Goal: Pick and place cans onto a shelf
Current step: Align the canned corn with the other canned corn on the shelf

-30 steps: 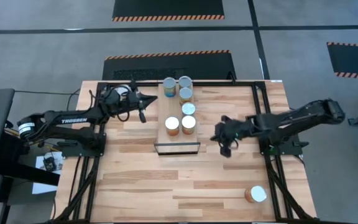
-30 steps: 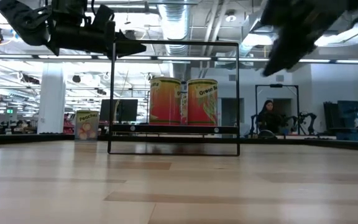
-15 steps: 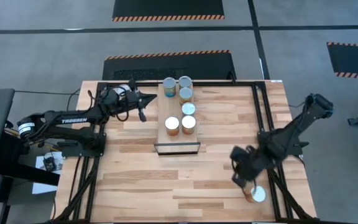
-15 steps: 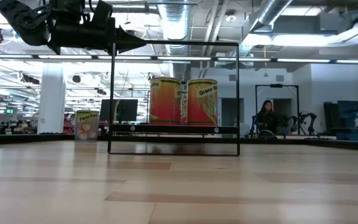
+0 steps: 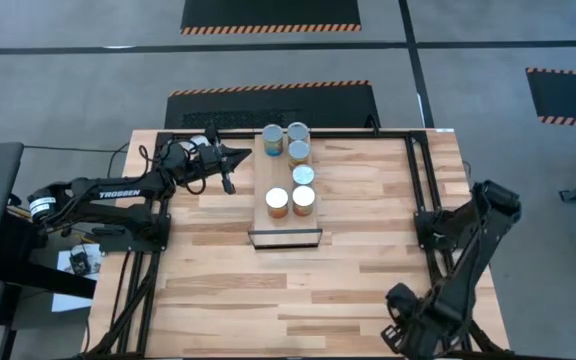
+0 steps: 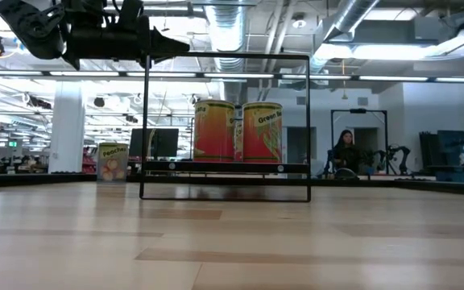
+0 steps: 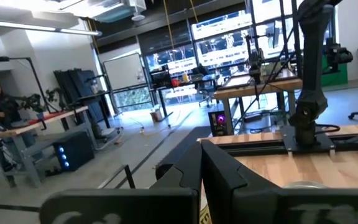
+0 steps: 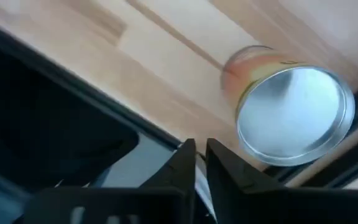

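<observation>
Wooden desk (image 5: 218, 290) carries the shelf (image 5: 286, 213), with two cans (image 5: 290, 201) at its front and four more behind. The right gripper (image 8: 196, 163) hangs at the desk's near right corner, fingers (image 8: 180, 167) nearly together, just beside a lone can (image 8: 286, 107). The left gripper (image 5: 229, 180), fingers narrow, hovers left of the shelf.

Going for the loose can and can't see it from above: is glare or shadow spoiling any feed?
Right wrist view: the loose can shows, its lid washed by a bright sheen. High view: even light, no glare, but the right arm covers that can. Low view: ceiling lights turn the left pincer into a silhouette; the cans on the shelf read fine.
</observation>
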`<state>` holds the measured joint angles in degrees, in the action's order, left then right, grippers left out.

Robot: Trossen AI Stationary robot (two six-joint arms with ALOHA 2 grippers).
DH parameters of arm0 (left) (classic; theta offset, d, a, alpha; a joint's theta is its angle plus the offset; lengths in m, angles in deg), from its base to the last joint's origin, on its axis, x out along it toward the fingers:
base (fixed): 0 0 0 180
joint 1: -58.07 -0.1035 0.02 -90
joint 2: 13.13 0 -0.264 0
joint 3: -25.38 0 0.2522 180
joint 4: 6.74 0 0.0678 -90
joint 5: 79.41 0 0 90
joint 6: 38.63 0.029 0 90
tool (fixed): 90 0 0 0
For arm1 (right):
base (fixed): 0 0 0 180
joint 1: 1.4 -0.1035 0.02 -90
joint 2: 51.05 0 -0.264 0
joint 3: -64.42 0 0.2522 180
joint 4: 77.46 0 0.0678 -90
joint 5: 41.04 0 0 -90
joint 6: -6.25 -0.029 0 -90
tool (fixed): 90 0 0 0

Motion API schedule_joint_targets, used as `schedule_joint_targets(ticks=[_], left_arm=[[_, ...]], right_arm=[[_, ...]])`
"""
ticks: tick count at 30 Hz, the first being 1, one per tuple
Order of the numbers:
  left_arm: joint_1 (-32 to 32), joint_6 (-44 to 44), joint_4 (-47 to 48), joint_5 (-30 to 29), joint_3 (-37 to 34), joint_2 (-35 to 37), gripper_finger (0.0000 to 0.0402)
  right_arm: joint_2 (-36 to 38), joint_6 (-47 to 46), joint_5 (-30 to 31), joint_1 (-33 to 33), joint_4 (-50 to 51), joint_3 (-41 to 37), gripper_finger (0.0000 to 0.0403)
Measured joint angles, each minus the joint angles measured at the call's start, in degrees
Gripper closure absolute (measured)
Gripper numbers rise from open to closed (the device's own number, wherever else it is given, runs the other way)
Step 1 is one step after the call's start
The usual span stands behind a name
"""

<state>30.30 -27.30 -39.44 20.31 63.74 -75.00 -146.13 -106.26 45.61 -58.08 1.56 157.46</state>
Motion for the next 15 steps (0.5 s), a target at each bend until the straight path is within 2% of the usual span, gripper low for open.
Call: schedule_joint_targets(ticks=[5,10,15], left_arm=[[0.0,-0.3,0.0,0.0,0.0,0.0,0.0401],[0.0,-1.3,0.3,0.0,0.0,0.0,0.0401],[0.0,-1.5,0.5,0.0,0.0,0.0,0.0401]], right_arm=[[-2.4,2.8,-1.3,1.4,2.7,0.0,0.0307],[-3.7,4.7,-6.6,4.1,7.3,0.0,0.0276],[-3.7,3.4,-5.9,4.9,8.0,0.0,0.0260]])
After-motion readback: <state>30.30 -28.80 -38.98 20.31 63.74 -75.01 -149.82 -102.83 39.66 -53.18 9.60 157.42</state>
